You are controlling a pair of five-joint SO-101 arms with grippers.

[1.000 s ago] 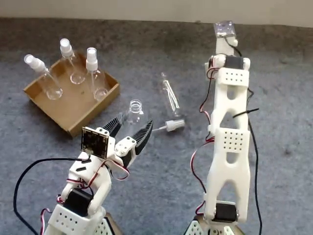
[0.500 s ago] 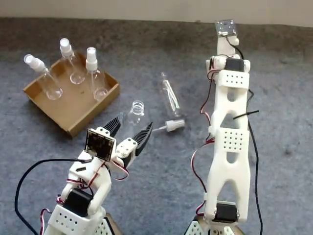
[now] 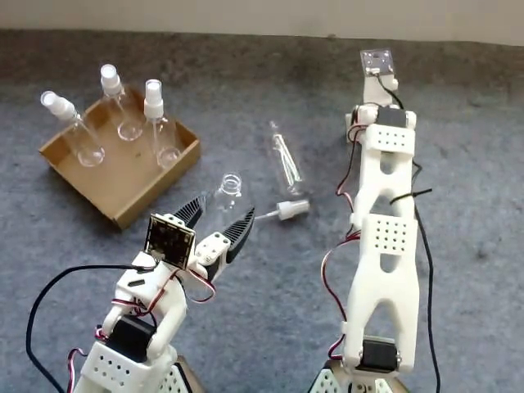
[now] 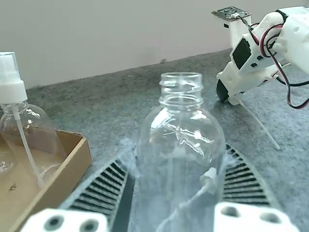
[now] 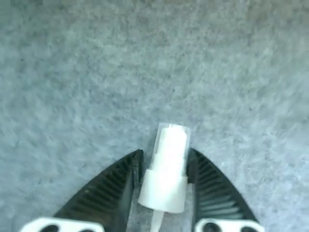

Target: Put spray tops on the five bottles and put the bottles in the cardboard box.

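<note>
Left claw clamped on upright uncapped clear bottle, right claw closing on white spray top, cardboard box near left claw.

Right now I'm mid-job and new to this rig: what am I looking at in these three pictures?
Two small robot arms work over a grey carpet. The high view looks down over both; each other picture comes from a camera on one arm's wrist. The left pincer holds an open bottle upright. The right pincer is closing on a spray top. On the carpet lie a second bottle and a loose spray top. Three capped bottles stand in the cardboard box.
</note>
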